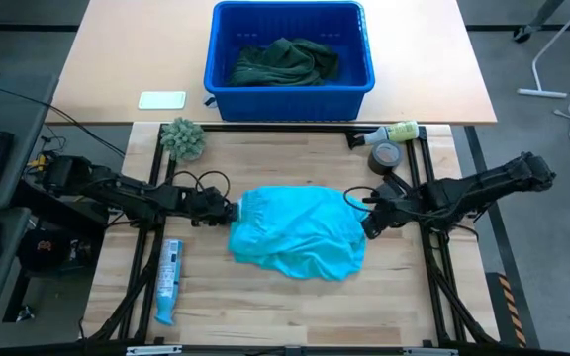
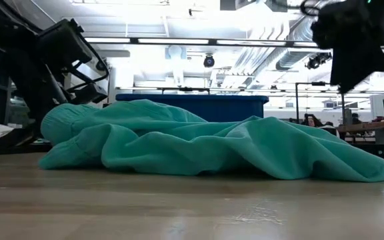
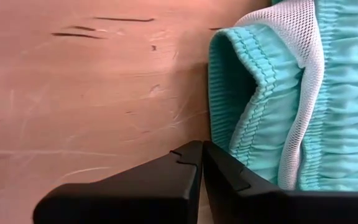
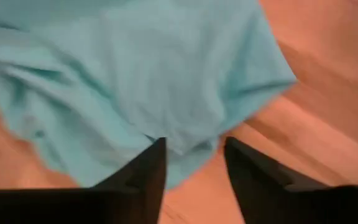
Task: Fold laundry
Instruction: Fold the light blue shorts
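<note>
The laundry in reach is a turquoise garment (image 1: 300,232) lying crumpled in the middle of the wooden table, its elastic waistband (image 3: 253,99) with white mesh lining (image 3: 297,56) at its left end. My left gripper (image 1: 234,209) is shut, low over the table, with its tips (image 3: 201,149) just beside that waistband. My right gripper (image 1: 369,222) is open above the garment's right edge (image 4: 253,81), and in the low view it hangs clear above the cloth (image 2: 352,73). Dark green garments (image 1: 285,61) lie in the blue bin. My left gripper's shut fingers (image 3: 229,177) come slanting down from the table's left side, right next to the waistband's gathered edge (image 3: 232,134). Whether they touch the cloth, I cannot tell.
The blue bin (image 1: 290,89) stands on the far table. A fuzzy grey-green ball (image 1: 181,138) sits at the far left, a yellow bottle (image 1: 396,132) and a tape roll (image 1: 386,156) at the far right. A blue-and-white tube (image 1: 169,282) lies near left. Bare wood lies along the near edge.
</note>
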`<move>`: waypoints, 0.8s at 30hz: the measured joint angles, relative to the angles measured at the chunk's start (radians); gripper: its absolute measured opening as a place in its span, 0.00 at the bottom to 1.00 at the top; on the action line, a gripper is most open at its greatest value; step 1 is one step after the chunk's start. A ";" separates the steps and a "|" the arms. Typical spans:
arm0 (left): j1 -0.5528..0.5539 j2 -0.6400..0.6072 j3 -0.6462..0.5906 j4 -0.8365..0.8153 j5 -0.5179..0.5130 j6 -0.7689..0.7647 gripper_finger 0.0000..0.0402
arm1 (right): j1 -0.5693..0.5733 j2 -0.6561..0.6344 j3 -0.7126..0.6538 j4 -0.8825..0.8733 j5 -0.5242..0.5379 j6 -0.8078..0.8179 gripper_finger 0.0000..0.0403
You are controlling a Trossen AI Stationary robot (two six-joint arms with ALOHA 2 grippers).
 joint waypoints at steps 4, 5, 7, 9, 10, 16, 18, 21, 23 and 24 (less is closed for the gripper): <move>0.000 0.000 0.000 0.001 0.004 0.016 0.00 | -0.015 0.085 0.000 -0.067 -0.060 0.089 0.53; 0.000 0.000 0.000 0.001 0.004 0.017 0.00 | -0.015 0.106 -0.001 -0.088 -0.060 0.113 0.56; 0.000 0.000 0.000 0.002 0.006 0.017 0.00 | -0.015 0.131 -0.021 -0.062 -0.067 0.160 0.59; 0.000 0.000 0.000 0.002 0.007 0.019 0.00 | -0.014 0.133 -0.076 0.050 -0.102 0.206 0.61; 0.000 0.000 0.000 0.004 0.008 0.025 0.00 | -0.007 0.133 -0.108 0.117 -0.115 0.234 0.61; 0.000 0.001 -0.001 0.025 0.029 0.043 0.00 | 0.071 0.133 -0.281 0.437 -0.074 0.428 0.61; 0.000 0.002 -0.001 0.027 0.031 0.043 0.00 | 0.099 0.133 -0.308 0.439 -0.014 0.486 0.61; 0.000 0.002 -0.001 0.028 0.032 0.039 0.00 | 0.122 0.133 -0.355 0.480 0.060 0.555 0.61; 0.000 0.002 -0.001 0.031 0.032 0.036 0.00 | 0.125 0.133 -0.394 0.583 0.070 0.557 0.61; -0.001 0.002 -0.001 0.032 0.033 0.036 0.00 | 0.125 0.136 -0.414 0.646 0.072 0.556 0.61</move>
